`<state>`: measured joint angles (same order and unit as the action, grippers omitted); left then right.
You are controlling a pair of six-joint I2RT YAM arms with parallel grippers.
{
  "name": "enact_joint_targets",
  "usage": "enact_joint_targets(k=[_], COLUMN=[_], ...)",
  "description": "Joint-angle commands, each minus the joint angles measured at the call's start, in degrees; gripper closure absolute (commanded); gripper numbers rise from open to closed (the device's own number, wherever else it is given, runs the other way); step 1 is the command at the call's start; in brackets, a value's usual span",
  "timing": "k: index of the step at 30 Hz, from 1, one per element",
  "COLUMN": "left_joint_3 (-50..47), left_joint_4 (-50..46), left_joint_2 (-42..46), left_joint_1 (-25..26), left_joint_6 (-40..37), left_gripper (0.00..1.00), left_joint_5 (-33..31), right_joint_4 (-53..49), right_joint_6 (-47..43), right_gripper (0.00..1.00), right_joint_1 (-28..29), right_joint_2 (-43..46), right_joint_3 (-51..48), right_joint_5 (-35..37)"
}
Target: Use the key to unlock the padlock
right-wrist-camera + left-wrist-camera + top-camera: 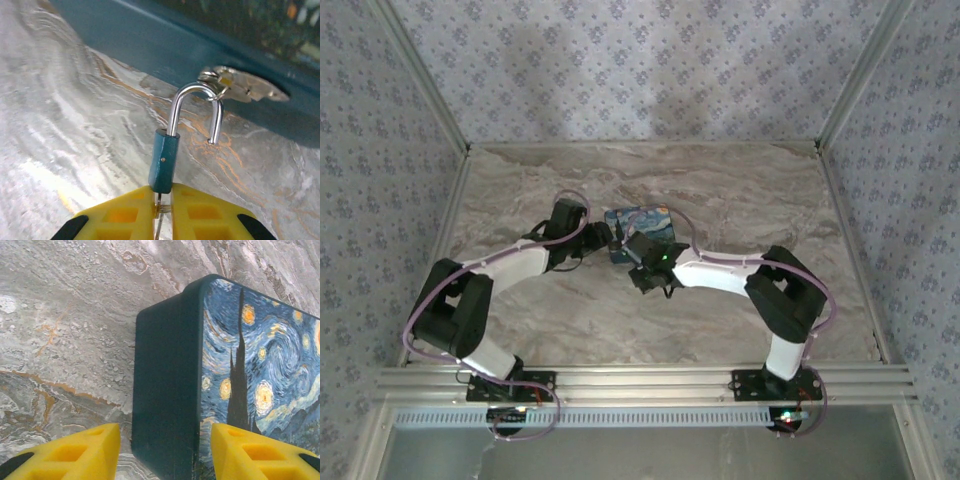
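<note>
A dark teal box (638, 222) with a Starry Night print on its lid sits at the centre of the marble-patterned tabletop (750, 190). A metal hasp (247, 89) juts from its side wall. Floral wallpaper panels (620, 60) enclose the table; aluminium rails (650, 380) cross the lower frame.

Left arm (510, 265), right arm (720, 272) — white rounded links, bulky black joint housings. Pale lilac cables (412, 318) loop along each arm. Black base plates (510, 385). Small green light (663, 256) at right wrist, red light (783, 415) by right base. Left gripper (165, 445), right gripper (162, 202) — fingers (85, 450) bright yellow, blocky, with moulded rectangular recesses, black at outer corners.
</note>
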<state>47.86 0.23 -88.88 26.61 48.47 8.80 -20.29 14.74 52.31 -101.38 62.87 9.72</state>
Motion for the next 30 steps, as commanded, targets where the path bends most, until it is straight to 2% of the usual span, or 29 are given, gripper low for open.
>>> enact_joint_targets(k=[1, 9, 16, 21, 26, 30], left_joint_3=[0.04, 0.19, 1.47, 1.67, 1.58, 1.53], left_joint_4=[1.4, 1.53, 0.91, 1.18, 1.09, 1.09], left_joint_2=[-0.76, -0.72, -2.34, -2.22, -1.99, -1.76], left_joint_1=[-0.55, -1.12, -1.56, -1.56, -1.65, -1.72], left_joint_6=[-0.7, -1.16, -2.1, -1.83, -1.85, -1.84], left_gripper=[0.5, 0.5, 0.5, 0.5, 0.5, 0.5], left_joint_5=[1.0, 1.66, 2.54, 2.71, 2.86, 2.81], right_joint_4=[-1.28, -3.01, -3.32, -2.38, -0.93, 1.13], right_joint_6=[-6.58, -10.0, -13.41, -11.54, -8.68, -5.68], right_gripper=[0.84, 0.83, 0.84, 0.66, 0.59, 0.58], right_joint_1=[-1.68, -7.25, -7.57, -7.23, -7.01, -7.22], right_joint_2=[1.8, 1.1, -0.26, 1.28, 4.76, 6.54], right_joint_3=[0.17, 1.4, 2.37, 1.53, -0.32, -2.52], right_joint_5=[-9.7, -19.83, -17.92, -14.83, -12.25, -12.87])
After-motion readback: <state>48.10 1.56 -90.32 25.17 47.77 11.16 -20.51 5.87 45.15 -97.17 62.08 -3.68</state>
